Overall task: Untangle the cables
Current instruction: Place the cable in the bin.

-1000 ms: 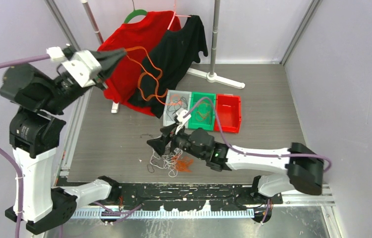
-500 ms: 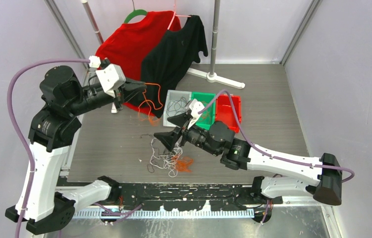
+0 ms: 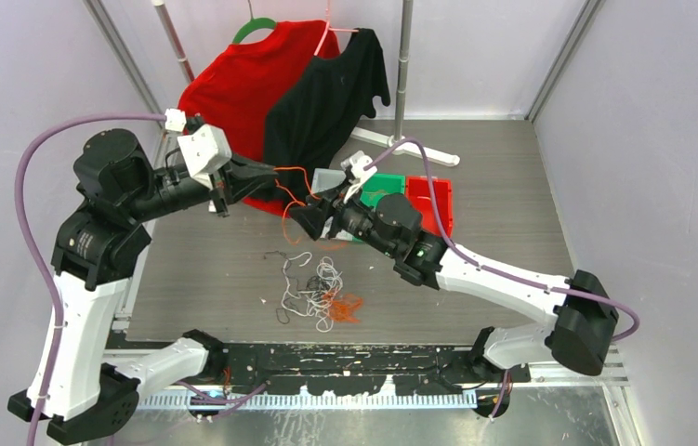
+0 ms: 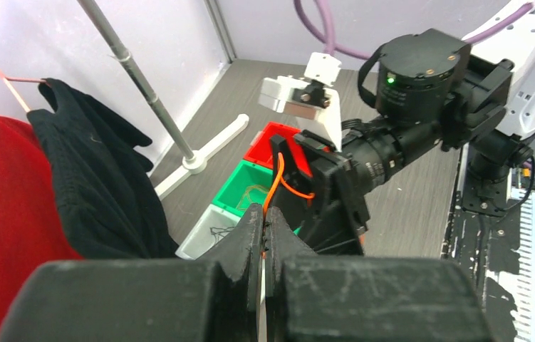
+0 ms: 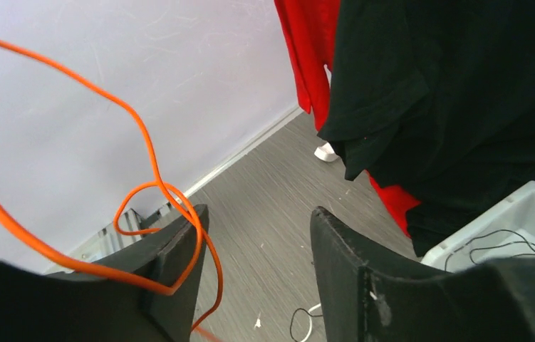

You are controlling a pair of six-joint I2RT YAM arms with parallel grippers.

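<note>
A loose tangle of white, black and orange cables [image 3: 319, 297] lies on the table near the front edge. One orange cable [image 3: 291, 181] is lifted off the table, and my left gripper [image 3: 272, 171] is shut on it. In the left wrist view the orange cable [image 4: 278, 178] runs up out of my closed left gripper [image 4: 264, 214]. My right gripper [image 3: 300, 218] hangs right beside it, open. In the right wrist view the orange cable [image 5: 154, 178] loops across the left finger [image 5: 179, 263] of my right gripper [image 5: 257, 242], with a wide gap between the jaws.
A red shirt [image 3: 233, 84] and a black shirt [image 3: 326, 93] hang on a rack [image 3: 404, 65] at the back. A grey bin [image 4: 207, 228] holding black cable, a green bin [image 3: 384, 190] and a red bin [image 3: 433, 209] stand in a row behind my right arm.
My left arm has come down and to the right with the orange cable. My right gripper has risen from the tangle up to that cable, and its jaws have narrowed somewhat.
</note>
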